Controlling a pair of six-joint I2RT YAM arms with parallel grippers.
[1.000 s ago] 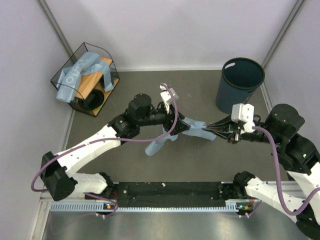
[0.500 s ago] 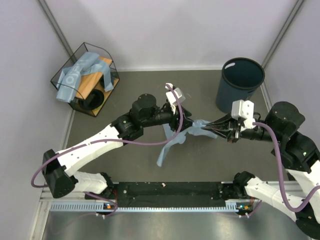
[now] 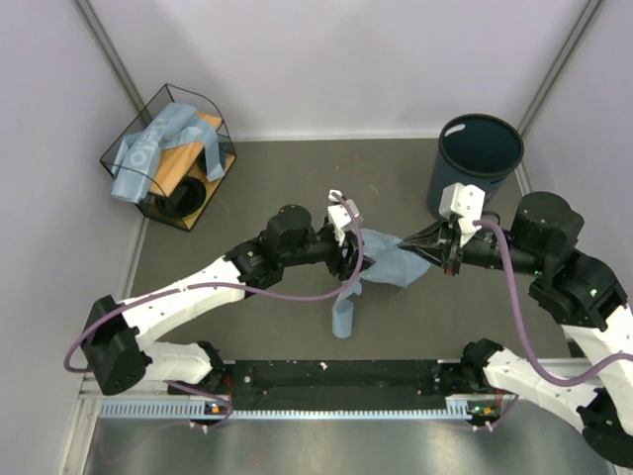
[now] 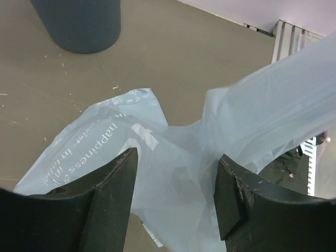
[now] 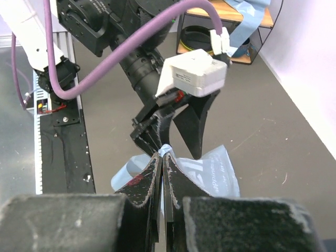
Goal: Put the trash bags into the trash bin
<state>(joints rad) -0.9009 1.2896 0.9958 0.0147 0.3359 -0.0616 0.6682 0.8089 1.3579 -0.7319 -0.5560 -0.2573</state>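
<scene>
Bin (image 3: 442,188) sits back right on the table (image 3: 267,188), basket (image 3: 181,166) back left with spare bags (image 3: 148,148) in it. Mid-table, one bag (image 3: 391,265) stretches between the left gripper (image 4: 176,163) and the right gripper (image 5: 162,156), with the bin just behind the right one.

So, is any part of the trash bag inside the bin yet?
No, the top view shows the trash bag spread above the table, outside and to the left of the trash bin, which looks empty inside.
</scene>
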